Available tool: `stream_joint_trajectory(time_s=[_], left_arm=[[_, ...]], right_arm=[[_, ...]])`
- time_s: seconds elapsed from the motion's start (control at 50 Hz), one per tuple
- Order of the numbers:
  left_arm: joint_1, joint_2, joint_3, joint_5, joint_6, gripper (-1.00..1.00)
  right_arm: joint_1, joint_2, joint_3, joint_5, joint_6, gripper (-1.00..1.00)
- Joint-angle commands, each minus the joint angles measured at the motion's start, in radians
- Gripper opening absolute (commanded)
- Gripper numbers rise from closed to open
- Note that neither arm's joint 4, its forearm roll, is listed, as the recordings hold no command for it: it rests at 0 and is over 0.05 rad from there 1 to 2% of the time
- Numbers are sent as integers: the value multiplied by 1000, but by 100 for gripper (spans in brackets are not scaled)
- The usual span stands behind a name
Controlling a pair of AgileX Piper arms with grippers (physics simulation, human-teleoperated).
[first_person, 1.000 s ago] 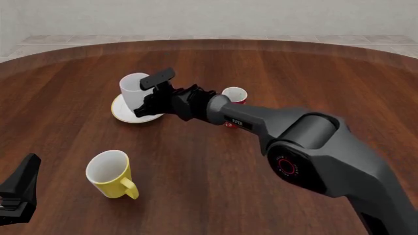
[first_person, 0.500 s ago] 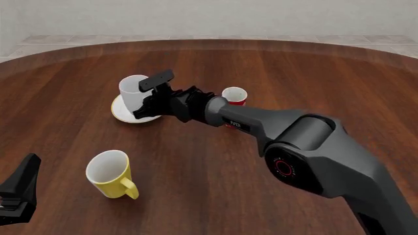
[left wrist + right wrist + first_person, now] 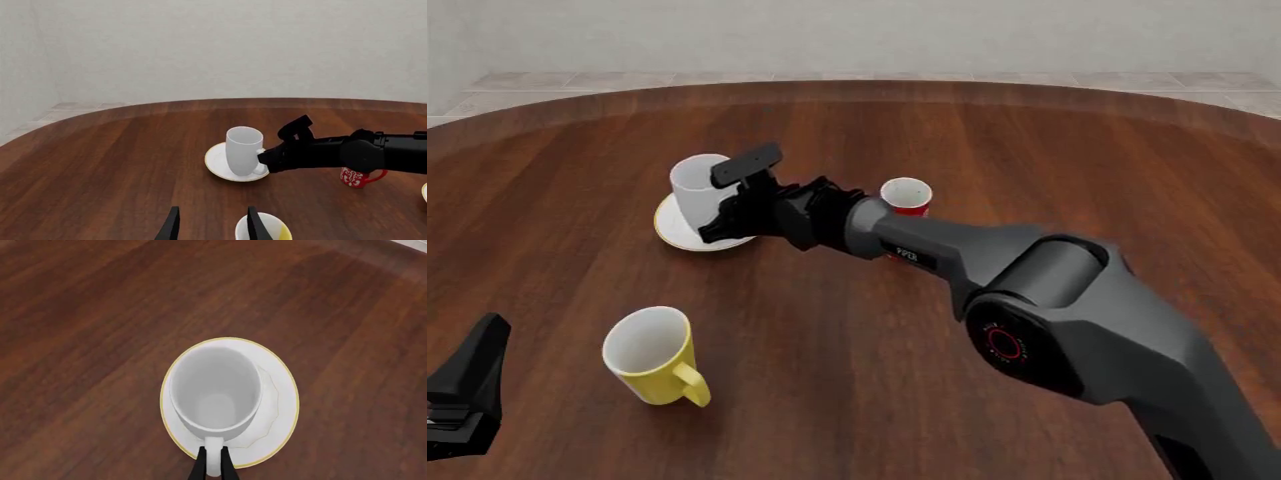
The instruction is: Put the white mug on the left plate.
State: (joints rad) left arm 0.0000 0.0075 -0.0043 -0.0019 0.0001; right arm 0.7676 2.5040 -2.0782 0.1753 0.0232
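The white mug stands upright on the left plate, a white plate with a thin gold rim, at the far left of the table. My right gripper reaches in from the right and is shut on the mug's loop handle. In the right wrist view its fingertips press against both sides of the handle, and the mug sits inside the plate's rim. The left wrist view shows the mug, the plate and the right gripper together. My left gripper hangs open near the front left, holding nothing.
A yellow mug stands at the front left, just ahead of the left gripper. A small red patterned cup sits behind the right arm's forearm, right of the plate.
The right gripper and the white mug have sunk slightly toward the plate and settled there. The left arm has not moved.
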Motion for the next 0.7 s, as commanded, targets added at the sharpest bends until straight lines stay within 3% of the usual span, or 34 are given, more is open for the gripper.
stream_joint_trajectory(time_s=[0.02, 0.26, 0.28, 0.7], left_arm=[[0, 0, 0, 0, 0, 100], [0, 0, 0, 0, 0, 100], [0, 0, 0, 0, 0, 100], [0, 0, 0, 0, 0, 100]], right_arm=[[1, 5, -8, 1, 9, -100], [-14, 15, -28, 16, 9, -100], [-4, 13, -25, 13, 13, 100], [4, 2, -12, 6, 28, 100]])
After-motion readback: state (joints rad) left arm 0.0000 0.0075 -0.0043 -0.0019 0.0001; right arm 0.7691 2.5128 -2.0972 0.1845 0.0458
